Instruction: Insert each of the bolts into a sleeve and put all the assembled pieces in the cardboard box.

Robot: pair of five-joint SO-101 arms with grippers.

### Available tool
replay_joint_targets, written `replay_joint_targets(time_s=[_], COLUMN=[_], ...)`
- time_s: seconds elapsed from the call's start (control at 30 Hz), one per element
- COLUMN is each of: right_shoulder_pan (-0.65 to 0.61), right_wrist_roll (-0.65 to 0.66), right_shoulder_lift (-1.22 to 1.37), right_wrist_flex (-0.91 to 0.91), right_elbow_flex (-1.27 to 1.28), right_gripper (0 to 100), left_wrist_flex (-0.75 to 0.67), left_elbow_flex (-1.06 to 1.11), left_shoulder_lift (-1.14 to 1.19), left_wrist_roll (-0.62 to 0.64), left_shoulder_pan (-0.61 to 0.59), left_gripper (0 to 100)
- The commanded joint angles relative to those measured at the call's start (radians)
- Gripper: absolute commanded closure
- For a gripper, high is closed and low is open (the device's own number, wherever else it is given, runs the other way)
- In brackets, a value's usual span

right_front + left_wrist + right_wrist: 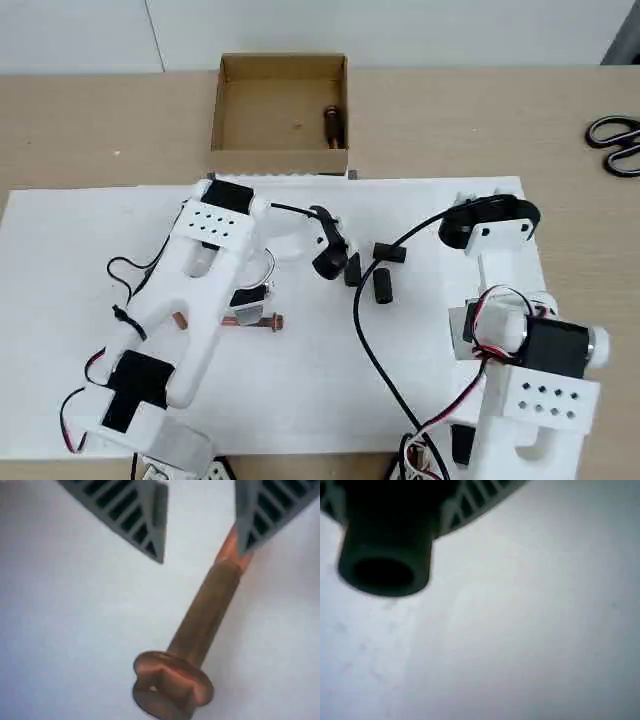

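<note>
Straddling the bolt [202, 615] tip, the left tool [200, 552] gapes empty; stiff, likely slippery metal, so pinch mid-shaft. Right tool [400, 500] seemingly clamps a sleeve [385, 555]

The copper-coloured hex-headed metal bolt [200, 625] has a dull, faintly satin sheen. The black tubular sleeve [387, 555] looks like smooth, matt plastic. The grey ribbed gripper fingers [130, 515] are matt plastic too. The brown cardboard box [282, 158] is plain, rough paperboard, on a matt wood-grain table [100, 120].

copper bolt [205, 610], black sleeve [387, 550], white sheet [300, 395]
</note>
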Motion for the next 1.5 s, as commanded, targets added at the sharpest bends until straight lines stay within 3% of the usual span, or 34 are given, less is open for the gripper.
replay_joint_targets(time_s=[0.0,0.37,0.97,1.47], right_shoulder_pan=[0.01,0.01,0.01,0.008], right_wrist_roll=[0.009,0.009,0.009,0.009], right_shoulder_lift=[-0.015,-0.015,-0.015,-0.015], right_wrist_flex=[-0.019,-0.019,-0.019,-0.021], right_elbow_flex=[-0.006,-0.006,-0.006,-0.006], right_gripper=[99.5,99.5,99.5,99.5], left_wrist_flex=[0.029,0.003,-0.103,0.043], left_elbow_flex=[-0.031,-0.027,-0.027,-0.232], left_shoulder_lift=[-0.003,0.028,0.141,0.132], left_wrist_roll=[-0.014,-0.031,-0.044,-0.071], left_shoulder_pan=[0.015,0.091,0.086,0.052], left_gripper=[91,91,91,91])
